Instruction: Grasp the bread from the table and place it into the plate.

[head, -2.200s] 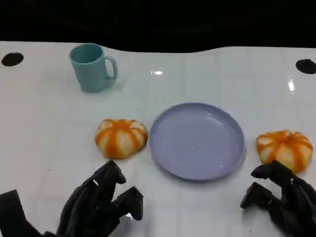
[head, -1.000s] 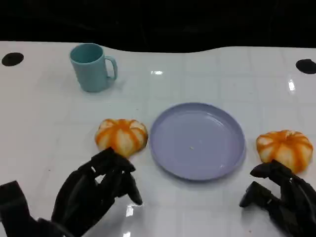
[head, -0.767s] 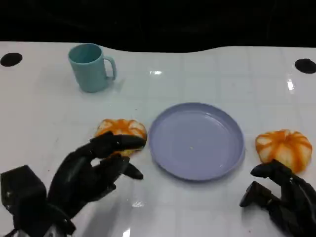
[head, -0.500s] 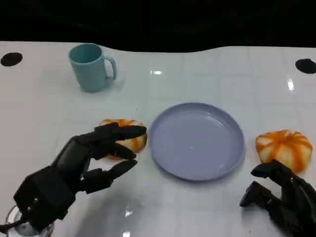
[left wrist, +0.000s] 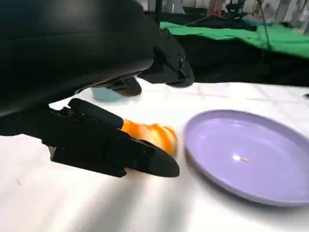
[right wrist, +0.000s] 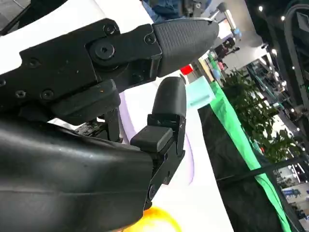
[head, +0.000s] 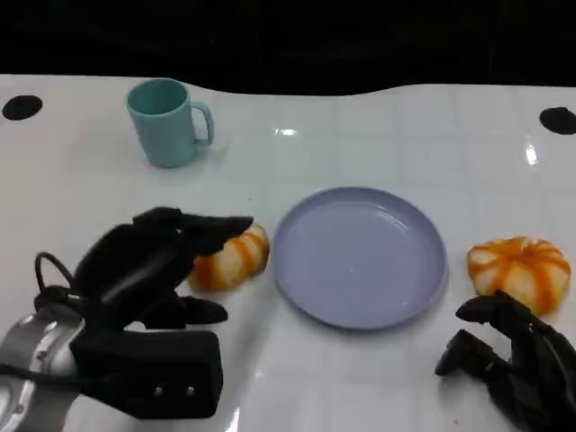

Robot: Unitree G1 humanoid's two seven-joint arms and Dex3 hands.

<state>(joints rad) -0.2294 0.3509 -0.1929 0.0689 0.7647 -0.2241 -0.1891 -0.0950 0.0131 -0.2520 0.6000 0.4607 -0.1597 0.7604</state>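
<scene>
Bread: orange-striped bun (head: 230, 258), left of centre on table (head: 378, 144), just left of plate (head: 360, 256)
Left hand (head: 153, 261): over bun's left side, fingers (left wrist: 111, 145) spread, bun between them, contact unclear
Right hand (head: 513, 360): lower right, fingers curled, holding nothing
Second bun (head: 519, 270): right edge
Cup (head: 166, 121): teal, upper left

Left robot hand (head: 153, 261) spread — right robot hand (head: 513, 360) (curled).

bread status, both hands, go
Left hand open, fingers spread over the left bread, not closed on it. Right hand curled, idle near the right bread. Plate bare, path clear; cup far back.
</scene>
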